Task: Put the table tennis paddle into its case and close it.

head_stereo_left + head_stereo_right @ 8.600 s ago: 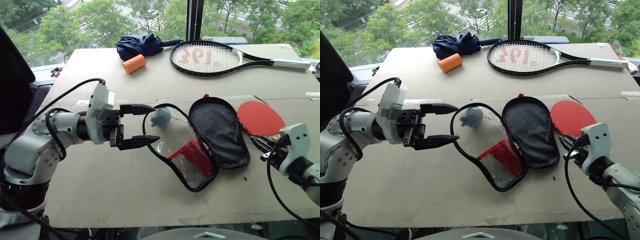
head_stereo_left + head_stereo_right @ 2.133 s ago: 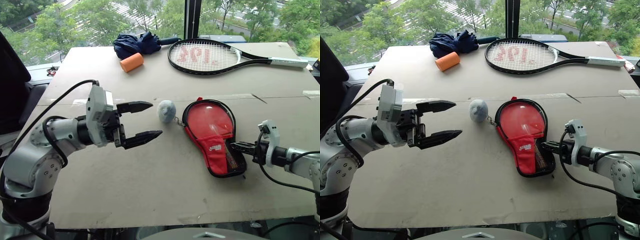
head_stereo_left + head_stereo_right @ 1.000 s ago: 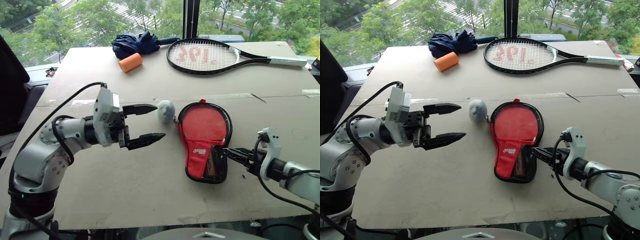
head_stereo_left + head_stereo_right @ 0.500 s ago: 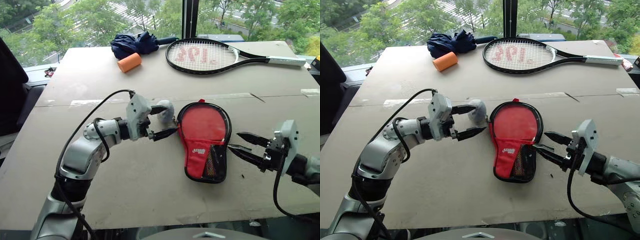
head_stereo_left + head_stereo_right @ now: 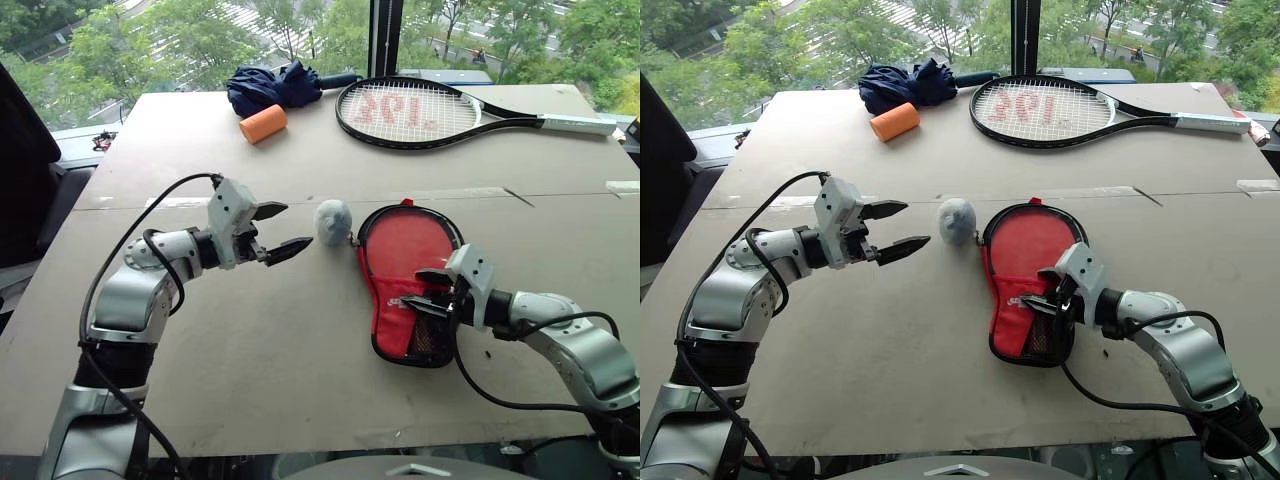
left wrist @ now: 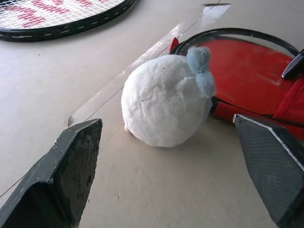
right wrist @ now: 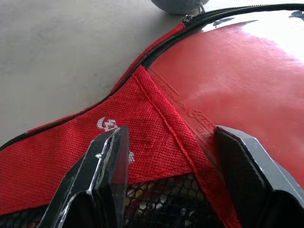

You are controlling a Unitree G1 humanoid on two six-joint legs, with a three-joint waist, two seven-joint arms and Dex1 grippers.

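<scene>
I can see the red paddle-shaped zip case with black trim (image 5: 408,280) lying flat near the middle of the big tan table (image 5: 300,400), with its flap folded shut over the top. Through the clear panel I see a round red face, so I think the table tennis paddle with the red rubber face (image 5: 410,245) is already inside; its handle is hidden down by the mesh pocket. So the putting-in part looks done. What is left is the closing. I cannot tell if the zip has been pulled at all. The fuzzy grey-blue ball charm (image 5: 332,222) sits on the table, touching the case's rounded end. My left gripper (image 5: 277,232) hovers just beside that ball with its jaws wide apart, holding nothing. My right gripper (image 5: 418,288) is over the narrow end of the case, jaws partly apart, one on each side of the red flap and not squeezing it. I think I need to hold the case down and pull the zip around.
</scene>
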